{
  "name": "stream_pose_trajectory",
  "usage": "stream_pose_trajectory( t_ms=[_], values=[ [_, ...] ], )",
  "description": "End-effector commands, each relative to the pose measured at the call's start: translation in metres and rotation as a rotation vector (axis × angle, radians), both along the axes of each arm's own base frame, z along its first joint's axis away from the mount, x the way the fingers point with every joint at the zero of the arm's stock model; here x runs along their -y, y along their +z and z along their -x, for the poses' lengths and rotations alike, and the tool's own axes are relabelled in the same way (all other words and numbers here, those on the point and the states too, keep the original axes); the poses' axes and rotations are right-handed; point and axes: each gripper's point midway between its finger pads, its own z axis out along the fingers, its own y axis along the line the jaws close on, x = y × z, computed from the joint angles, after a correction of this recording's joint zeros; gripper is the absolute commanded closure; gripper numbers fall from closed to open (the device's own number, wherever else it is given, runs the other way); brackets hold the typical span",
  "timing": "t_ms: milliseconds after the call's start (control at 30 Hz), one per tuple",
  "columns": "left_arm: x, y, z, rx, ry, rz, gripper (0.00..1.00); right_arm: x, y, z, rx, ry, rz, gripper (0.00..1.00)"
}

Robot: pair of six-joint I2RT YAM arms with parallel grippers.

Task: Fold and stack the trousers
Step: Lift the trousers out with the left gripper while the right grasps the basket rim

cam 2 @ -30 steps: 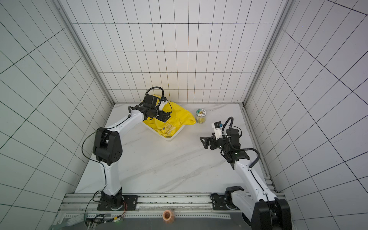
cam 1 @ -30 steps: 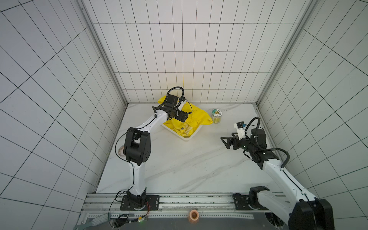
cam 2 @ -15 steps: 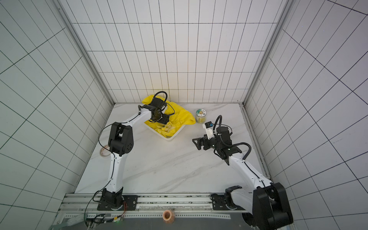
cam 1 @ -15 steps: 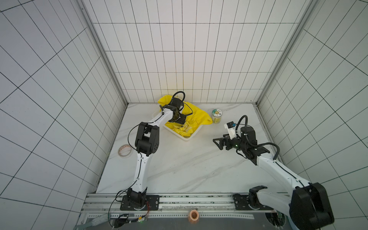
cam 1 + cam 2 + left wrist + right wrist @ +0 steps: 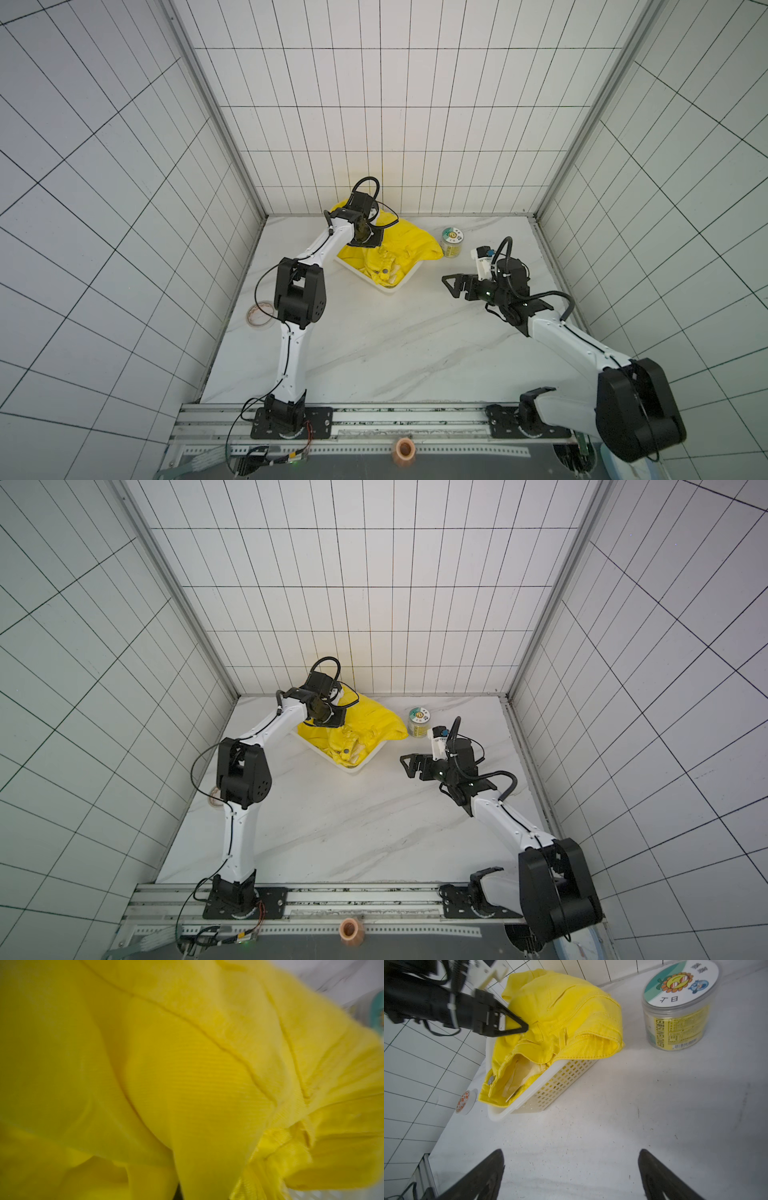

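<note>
Where the table (image 5: 395, 353) meets the back wall, we see the yellow trousers (image 5: 399, 249) heaped in a white basket (image 5: 550, 1088) with a latticed wall. They are far too big for it, so one bunched part spills over the rim on the side toward a clear jar (image 5: 452, 242) with a printed lid, which stands just beside the cloth. In the right wrist view the waistband lies open toward the near end of the basket, with its small round button (image 5: 491, 1080) showing. The left gripper (image 5: 527, 1027) reaches over the far part of the heap, and its fingers are pressed together on a fold of the trousers near a belt loop. The left wrist view is filled with yellow cloth (image 5: 187, 1084) and shows no fingers. The right gripper (image 5: 452, 286) hangs above bare table, well apart from the basket and pointing toward it, with its jaws spread wide and nothing between them. A roll of tape (image 5: 259, 316) lies near the left wall, beside the left arm.
</note>
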Motion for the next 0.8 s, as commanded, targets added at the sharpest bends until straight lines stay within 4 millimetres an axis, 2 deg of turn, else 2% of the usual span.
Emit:
stream_pose_trajectory(
  t_ms=[0,167,267,400,467,533,667,767],
  values=[
    [-0.005,0.127,0.012,0.215,0.054,0.169,1.00,-0.015,0.051,-0.030,0.043,-0.083,-0.135,0.00],
    [-0.041,0.191,0.037,0.328,0.153,0.179,1.00,-0.034,0.043,-0.042,-0.044,-0.132,-0.171,0.01],
    [-0.072,0.219,0.054,0.380,0.234,0.142,1.00,-0.051,0.035,-0.049,-0.108,-0.141,-0.186,0.09],
    [-0.093,0.258,0.081,0.462,0.297,0.160,1.00,-0.074,0.025,-0.059,-0.157,-0.151,-0.157,0.16],
    [-0.111,0.266,0.092,0.490,0.345,0.100,1.00,-0.082,0.017,-0.066,-0.187,-0.158,-0.139,0.21],
    [-0.137,0.272,0.103,0.511,0.415,0.030,1.00,-0.088,0.009,-0.072,-0.217,-0.170,-0.126,0.27],
    [-0.191,0.266,0.124,0.519,0.565,-0.069,1.00,-0.094,-0.006,-0.083,-0.247,-0.207,-0.079,0.32],
    [-0.212,0.258,0.138,0.519,0.617,-0.146,1.00,-0.101,-0.013,-0.090,-0.253,-0.211,-0.068,0.42]
  ],
)
